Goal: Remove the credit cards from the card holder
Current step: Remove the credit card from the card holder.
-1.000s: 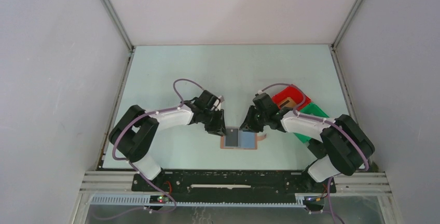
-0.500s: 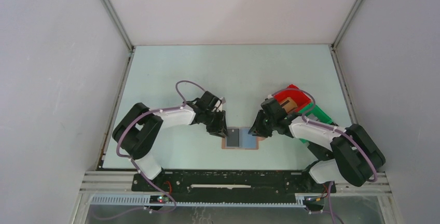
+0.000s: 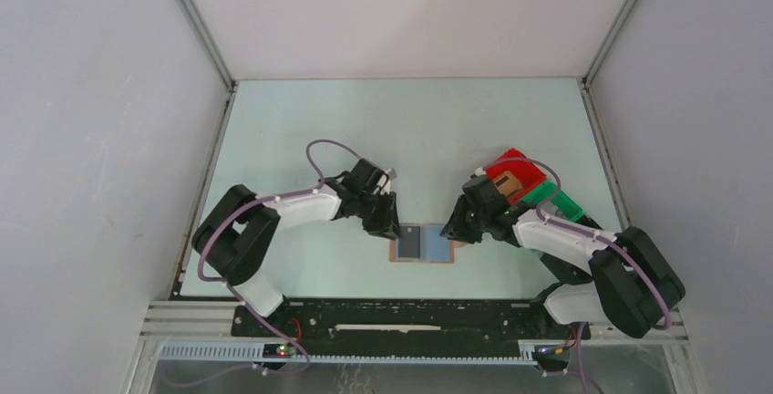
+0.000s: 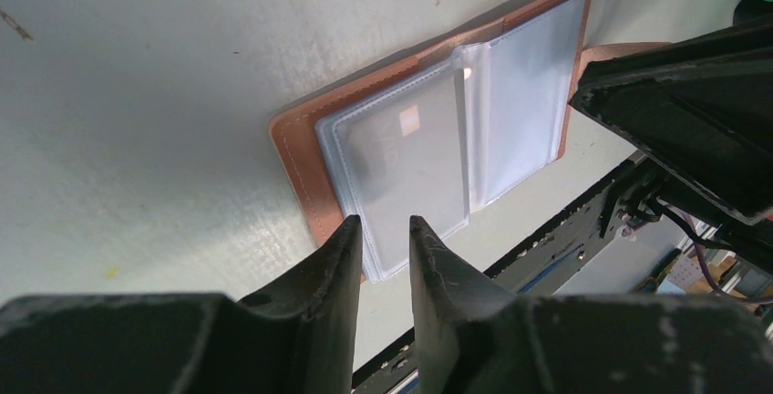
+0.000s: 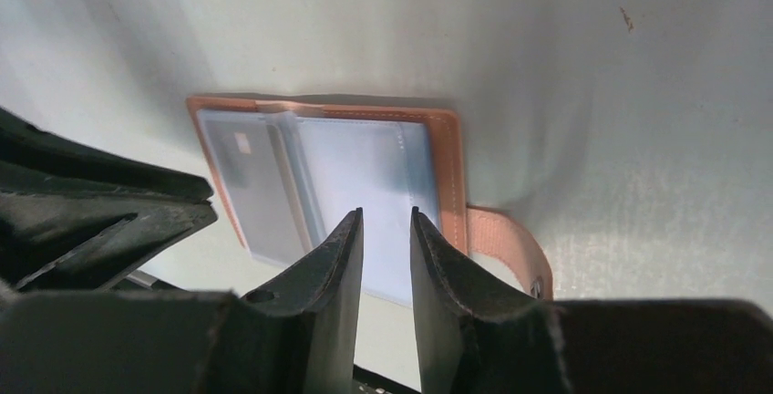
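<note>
Fingers on our left gripper (image 4: 383,230) are standing only a slit apart with nothing between them, tips hanging over the near edge of the left sleeve. Those on our right gripper (image 5: 385,221) are standing just as narrow and empty over the right sleeve.

Between the two, the card holder (image 3: 421,244) is lying open and flat on the bench (image 3: 401,129), near its front edge. A dark card (image 3: 410,243) is showing through the clear plastic of the left panel. We cannot tell whether the right sleeve holds one.

We are judging three risks:
- Pinching sleeve and card together would be lifting the whole holder.
- Nothing is pinning the holder, so a sideways pull would be dragging it across the bench.
- Both grippers are crowding one small holder and could be knocking together.

Further out, the side tab (image 5: 510,248) could be snagging the right fingers. Beyond it, the red bin (image 3: 510,175) and green bin (image 3: 561,204) are sitting close to the right arm's elbow swing.
</note>
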